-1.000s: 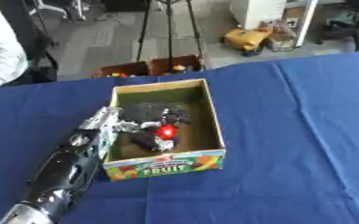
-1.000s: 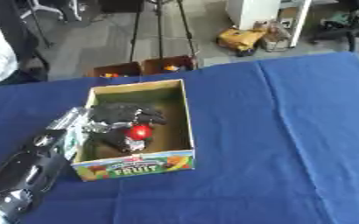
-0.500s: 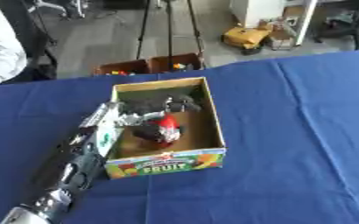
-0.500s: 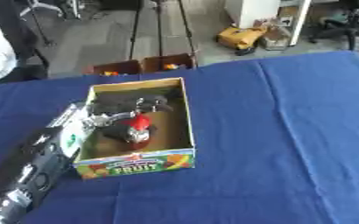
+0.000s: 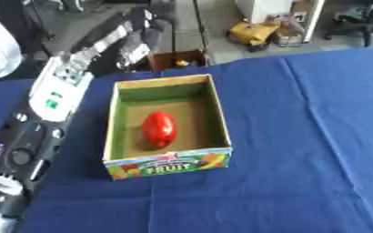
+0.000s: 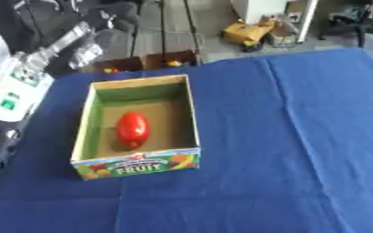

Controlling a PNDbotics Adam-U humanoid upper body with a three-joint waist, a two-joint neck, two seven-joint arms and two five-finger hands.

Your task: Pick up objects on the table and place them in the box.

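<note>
The left hand (image 5: 142, 34) is blurred — perhaps empty, fingers unreadable — and its arm runs off the bottom-left corner.

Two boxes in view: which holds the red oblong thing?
The green-lined cardboard box labelled FRUIT on the blue tablecloth; the red oblong fruit lies inside. The brown box past the table's far edge doesn't.

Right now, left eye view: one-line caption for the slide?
Red fruit lying in the open FRUIT box on the blue tablecloth, left hand raised beyond the box's far left corner.

Grey floor (image 5: 214, 18) beyond blue-clothed table (image 5: 301, 136); yellow clutter (image 5: 253, 32), white cabinet (image 5: 261, 7) behind.
</note>
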